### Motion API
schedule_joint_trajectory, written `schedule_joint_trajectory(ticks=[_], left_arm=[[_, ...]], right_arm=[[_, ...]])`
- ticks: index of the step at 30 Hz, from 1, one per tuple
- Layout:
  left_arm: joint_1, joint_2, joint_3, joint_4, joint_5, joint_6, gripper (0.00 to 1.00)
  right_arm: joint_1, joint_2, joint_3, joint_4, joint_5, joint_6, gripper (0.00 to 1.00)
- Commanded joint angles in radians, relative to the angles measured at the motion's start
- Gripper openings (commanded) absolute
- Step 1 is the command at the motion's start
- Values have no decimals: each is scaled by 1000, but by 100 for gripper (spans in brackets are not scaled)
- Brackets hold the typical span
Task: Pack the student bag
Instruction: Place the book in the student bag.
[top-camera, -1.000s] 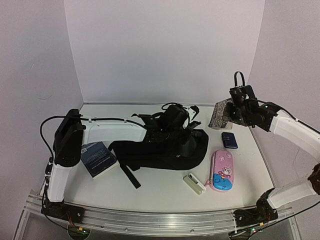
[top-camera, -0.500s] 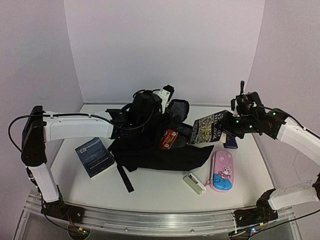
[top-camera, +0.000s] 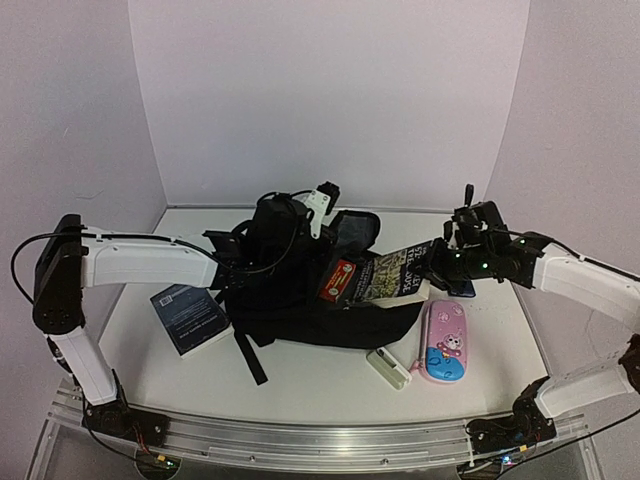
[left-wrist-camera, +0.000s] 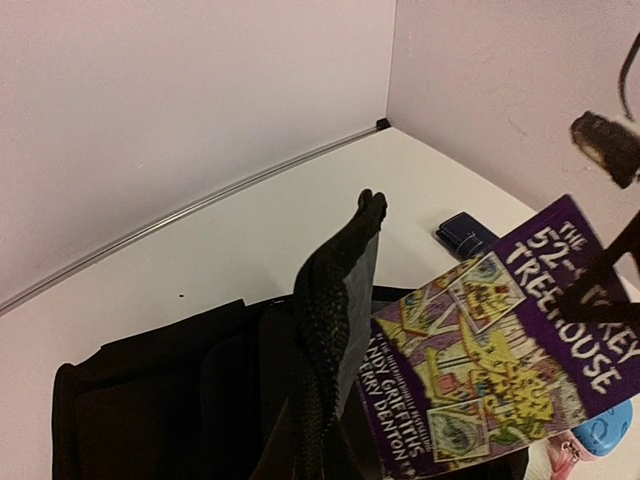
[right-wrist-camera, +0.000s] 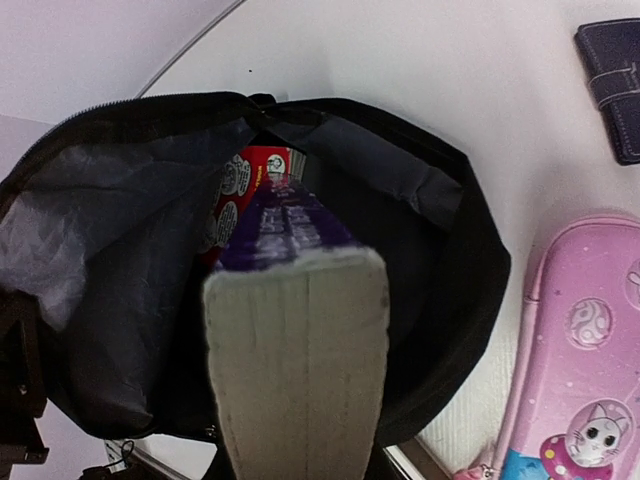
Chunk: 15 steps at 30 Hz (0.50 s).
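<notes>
The left tool (top-camera: 324, 204) is closed on the upper flap of the student bag (top-camera: 300, 306) and lifts it so that the mouth gapes. The bag lies mid-surface, with a red printed item (top-camera: 340, 279) inside. The right tool (top-camera: 442, 262) clamps the Treehouse paperback (top-camera: 396, 272) by its end and slants it into the mouth. Free room beside the red item seems sufficient, but the right rim is close, and the pink pencil case (top-camera: 446, 340) lies just beyond it.

Soft, even light from above fills every view. The white counter (top-camera: 300, 385) is bright, with only faint shadows. The black bag (top-camera: 300, 315) shows little detail. In the right wrist view, the book (right-wrist-camera: 297, 350) blurs near the lens. The left wrist view is slightly soft.
</notes>
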Motion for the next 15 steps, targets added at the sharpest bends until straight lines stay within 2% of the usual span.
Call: schedule_joint_trajectory(ticks=[1, 4, 10, 15], left_arm=[[5, -116, -55, 168, 82, 7, 0], [5, -137, -78, 213, 117, 33, 0], [7, -133, -59, 201, 117, 53, 0], [8, -126, -50, 201, 119, 52, 0]], right_arm=[[24, 44, -5, 244, -69, 90, 0], [29, 61, -10, 324, -74, 129, 0], [41, 84, -48, 523, -73, 218, 0], [52, 172, -64, 607, -72, 241, 0]])
